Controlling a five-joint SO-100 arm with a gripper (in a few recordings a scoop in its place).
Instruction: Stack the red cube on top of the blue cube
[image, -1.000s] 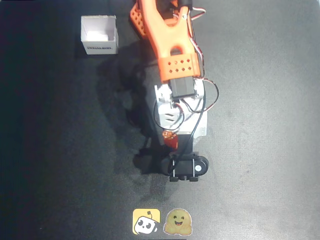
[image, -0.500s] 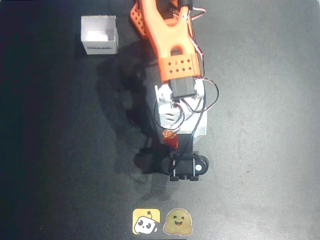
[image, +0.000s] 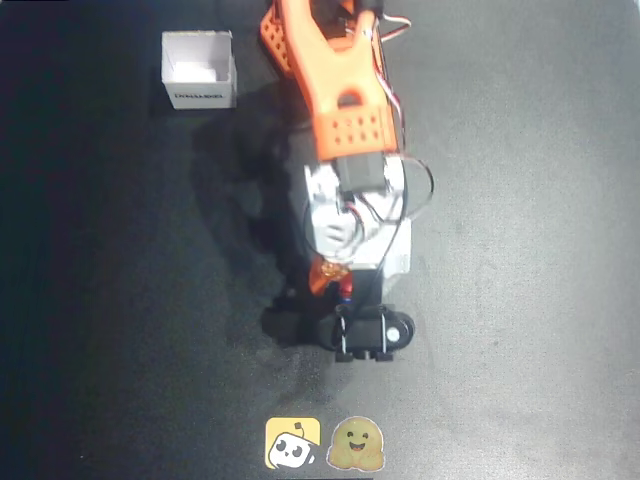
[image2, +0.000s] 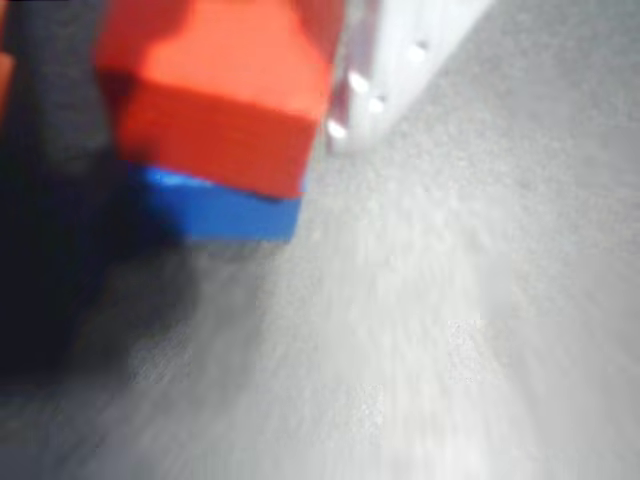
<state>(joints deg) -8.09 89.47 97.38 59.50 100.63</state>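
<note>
In the wrist view the red cube (image2: 215, 100) lies on top of the blue cube (image2: 220, 205), overhanging it toward the right; the picture is blurred by motion. A white finger (image2: 400, 50) stands just right of the red cube, and a dark shape covers its left side. From overhead, the orange arm reaches down the middle, and my gripper (image: 335, 285) hangs over the stack. Its orange jaw is angled out to the left, so it looks open. Only a sliver of the red cube (image: 346, 291) shows under the wrist there.
A white open box (image: 198, 70) stands at the upper left of the black table (image: 520, 250). Two stickers, a yellow one (image: 292, 443) and a smiling one (image: 359, 443), lie near the bottom edge.
The orange jaw has swung out to the left since half a second ago. The wrist has shifted slightly up the picture and to the left.
</note>
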